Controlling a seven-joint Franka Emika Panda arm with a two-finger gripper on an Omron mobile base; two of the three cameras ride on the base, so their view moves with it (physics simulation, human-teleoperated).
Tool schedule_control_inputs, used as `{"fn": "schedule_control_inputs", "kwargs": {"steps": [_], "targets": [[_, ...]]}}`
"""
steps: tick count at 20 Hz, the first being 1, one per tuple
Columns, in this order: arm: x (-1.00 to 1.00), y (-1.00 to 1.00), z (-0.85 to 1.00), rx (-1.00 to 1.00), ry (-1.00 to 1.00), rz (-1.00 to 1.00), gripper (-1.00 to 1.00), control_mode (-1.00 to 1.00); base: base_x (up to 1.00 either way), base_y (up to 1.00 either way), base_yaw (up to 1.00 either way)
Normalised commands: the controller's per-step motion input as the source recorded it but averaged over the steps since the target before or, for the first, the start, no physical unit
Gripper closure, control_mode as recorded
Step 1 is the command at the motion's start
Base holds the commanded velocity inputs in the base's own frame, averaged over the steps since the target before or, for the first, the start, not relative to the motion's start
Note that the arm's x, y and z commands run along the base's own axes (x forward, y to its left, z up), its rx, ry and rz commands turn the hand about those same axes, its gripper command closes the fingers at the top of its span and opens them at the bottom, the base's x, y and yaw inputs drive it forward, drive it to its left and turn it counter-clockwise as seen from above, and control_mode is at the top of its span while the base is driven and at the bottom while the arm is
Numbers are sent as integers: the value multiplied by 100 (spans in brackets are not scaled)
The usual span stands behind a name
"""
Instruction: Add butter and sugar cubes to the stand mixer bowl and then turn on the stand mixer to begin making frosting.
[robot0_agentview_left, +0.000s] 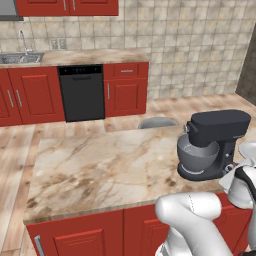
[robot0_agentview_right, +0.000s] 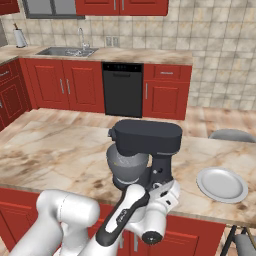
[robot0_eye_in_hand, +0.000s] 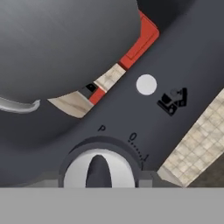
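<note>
The dark stand mixer (robot0_agentview_left: 220, 130) (robot0_agentview_right: 147, 137) stands on the marble island with the grey stand mixer bowl (robot0_agentview_left: 195, 157) (robot0_agentview_right: 127, 167) under its head. In the hand view the bowl (robot0_eye_in_hand: 57, 43) curves across the top left. The silver knob (robot0_eye_in_hand: 99, 173) sits on the mixer's side, below a dial marked P, 0 and 1. My gripper (robot0_eye_in_hand: 99, 181) is pressed close to the mixer's side, with a tip on each side of the knob and a thin gap to it. The white hand (robot0_agentview_right: 162, 192) (robot0_agentview_left: 235, 182) is at the mixer's base. Butter and sugar cubes are out of view.
A flat white plate (robot0_agentview_right: 222, 185) (robot0_agentview_left: 249, 150) lies on the island right of the mixer. A grey stool (robot0_agentview_left: 157, 121) (robot0_agentview_right: 232, 135) stands behind the island. Red cabinets, a black dishwasher (robot0_agentview_left: 81, 92) and a sink line the far wall.
</note>
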Motion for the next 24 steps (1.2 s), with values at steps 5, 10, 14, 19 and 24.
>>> {"fn": "schedule_control_inputs", "kwargs": {"steps": [5,10,14,19,24], "targets": [[0,0,-1,0,-1,-5,100,-100,0,0,0],[-3,-1,0,8,0,0,100,-100,0,0,0],[-4,0,0,24,0,0,100,-100,0,0,0],[-6,0,0,30,0,0,100,-100,0,0,0],[-10,0,0,31,0,0,100,-100,0,0,0]]}}
